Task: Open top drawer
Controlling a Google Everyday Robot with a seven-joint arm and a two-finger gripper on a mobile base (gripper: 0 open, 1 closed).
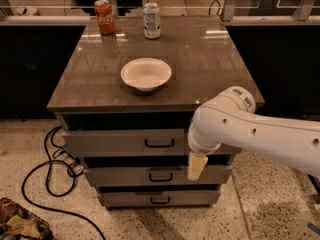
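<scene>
The top drawer [120, 142] is the widest grey front right under the cabinet's top, with a small black pull handle [160, 143] at its middle. A dark gap shows above its front. My gripper [196, 165] is a tan part hanging down from the white arm [250, 131]. It sits in front of the cabinet, just right of and below the top drawer's handle, over the right part of the middle drawer [150, 176]. The arm hides the right end of the top drawer.
A white bowl [146, 73] sits on the brown cabinet top [210, 59]. A red cola can [104, 16] and a silver can [152, 20] stand at its far edge. The bottom drawer [160, 199] is lowest. A black cable [47, 169] loops on the floor at left.
</scene>
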